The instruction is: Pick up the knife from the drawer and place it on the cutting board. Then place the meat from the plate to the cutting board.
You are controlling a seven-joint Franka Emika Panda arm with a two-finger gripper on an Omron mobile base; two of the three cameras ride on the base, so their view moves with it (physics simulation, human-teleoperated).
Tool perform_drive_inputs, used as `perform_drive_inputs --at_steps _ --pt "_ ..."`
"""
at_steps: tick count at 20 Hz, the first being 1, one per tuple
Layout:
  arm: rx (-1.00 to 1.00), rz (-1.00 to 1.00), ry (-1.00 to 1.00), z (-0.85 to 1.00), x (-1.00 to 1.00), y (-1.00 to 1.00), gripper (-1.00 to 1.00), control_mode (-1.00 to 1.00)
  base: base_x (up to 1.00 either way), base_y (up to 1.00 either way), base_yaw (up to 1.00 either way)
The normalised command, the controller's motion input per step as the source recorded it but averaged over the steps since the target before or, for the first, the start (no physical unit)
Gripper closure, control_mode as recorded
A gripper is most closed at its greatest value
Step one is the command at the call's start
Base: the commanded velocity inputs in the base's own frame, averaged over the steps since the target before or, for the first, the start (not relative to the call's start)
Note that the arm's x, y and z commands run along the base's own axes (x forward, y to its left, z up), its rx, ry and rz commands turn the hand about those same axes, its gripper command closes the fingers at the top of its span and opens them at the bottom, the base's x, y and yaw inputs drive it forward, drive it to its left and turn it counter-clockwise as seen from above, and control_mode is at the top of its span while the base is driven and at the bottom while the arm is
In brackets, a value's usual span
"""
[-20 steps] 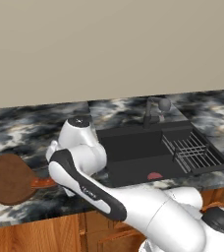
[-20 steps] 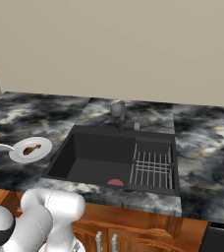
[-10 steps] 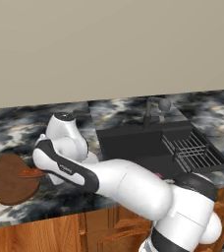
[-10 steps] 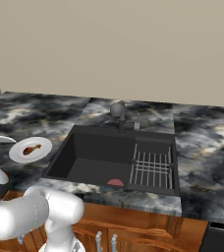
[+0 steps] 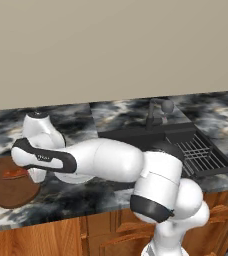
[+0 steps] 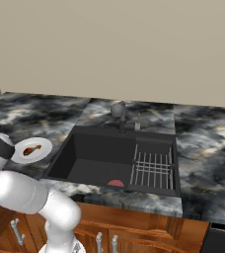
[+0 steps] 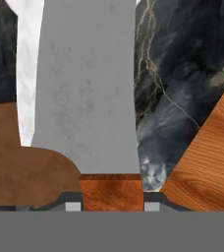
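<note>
Where it hangs: knife (image 7: 87, 93) held out ahead of the gripper (image 7: 112, 206), its grey blade pointing away over the cutting board (image 7: 20, 157) edge and the plate (image 7: 28, 74) beyond; seemingly not yet set down
Gripper: jaws drawn in narrow on the knife's reddish wooden handle, one fingertip each side of it; grip looks square and centred
Handling, knife: I judge it light and stiff; the smooth handle could twist between the pads if bumped, so a hold on the handle just behind the blade suits it; lay it flat on the cutting board, blade clear of the edge
Handling, meat: meat (image 6: 31, 148) on the plate, beside the cutting board; likely light, a little soft and slick; best pinched across its thick end, not the thin end
Materials: cutting board (image 5: 11, 182) dark reddish-brown wood, rounded ends, matte, with a small reddish shape on it that I cannot identify; plate (image 6: 33, 149) plain white, round, glossy; counter (image 5: 76, 195) under the cutting board is dark veined marble; drawer (image 7: 207, 157) front, below the cutting board's counter, medium-brown grained wood
</note>
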Motion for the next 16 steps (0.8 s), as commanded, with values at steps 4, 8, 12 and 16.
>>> perform_drive_inputs --at_steps 4,8,12,16 --pt "-0.12 -0.05 0.00 -0.31 0.10 0.09 1.00 -1.00 0.00 0.00 0.00" --pt "-0.14 -0.07 0.00 -0.34 0.20 0.22 1.00 -1.00 0.00 0.00 0.00" --pt "-0.10 -0.05 0.00 -0.32 0.25 0.23 1.00 -1.00 0.00 0.00 0.00" --pt "-0.04 -0.03 0.00 -0.29 0.26 0.14 1.00 -1.00 0.00 0.00 0.00"
